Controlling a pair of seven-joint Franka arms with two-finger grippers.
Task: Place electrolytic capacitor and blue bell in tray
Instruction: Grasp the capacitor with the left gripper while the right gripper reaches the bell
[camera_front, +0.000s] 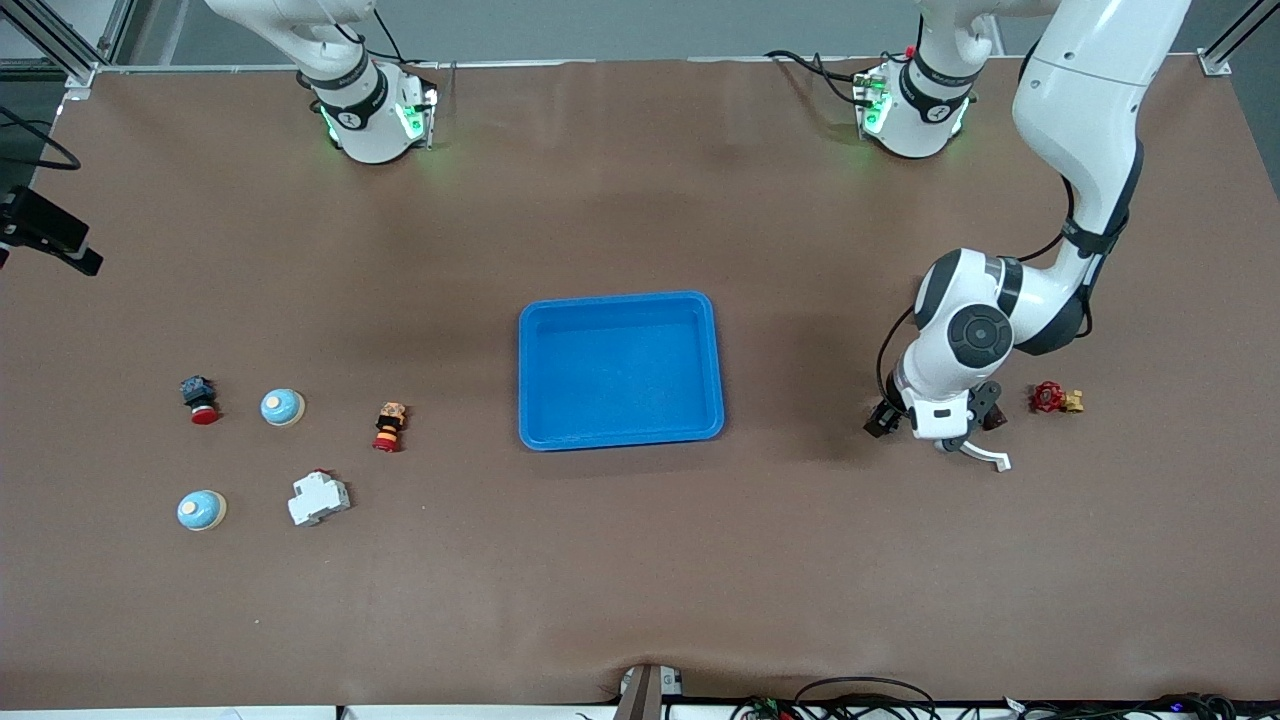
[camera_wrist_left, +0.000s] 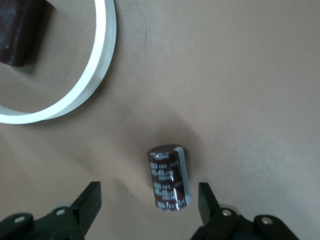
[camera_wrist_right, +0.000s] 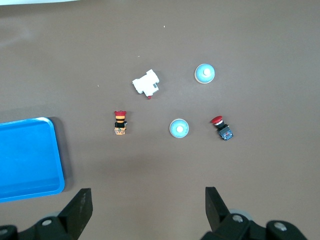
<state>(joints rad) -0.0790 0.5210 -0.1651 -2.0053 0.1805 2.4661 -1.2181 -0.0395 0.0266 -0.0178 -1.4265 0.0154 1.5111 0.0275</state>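
The electrolytic capacitor (camera_wrist_left: 168, 177), a dark brown cylinder with white print, rests on the brown table between the fingers of my left gripper (camera_wrist_left: 149, 202), which is open with a gap on each side. In the front view my left gripper (camera_front: 932, 418) is low at the left arm's end of the table and hides the capacitor. Two light-blue bells (camera_front: 282, 406) (camera_front: 201, 510) sit toward the right arm's end, also seen as bells (camera_wrist_right: 179, 128) (camera_wrist_right: 205, 73) in the right wrist view. The blue tray (camera_front: 620, 299) lies mid-table. My right gripper (camera_wrist_right: 149, 207) hangs high and open, holding nothing.
Beside the bells lie a red push button (camera_front: 202, 400), a red-and-yellow switch (camera_front: 389, 427) and a white breaker (camera_front: 318, 497). Close to my left gripper are a white curved strip (camera_front: 985, 457), a dark brown part (camera_front: 994, 419) and a red-and-yellow valve piece (camera_front: 1056, 398).
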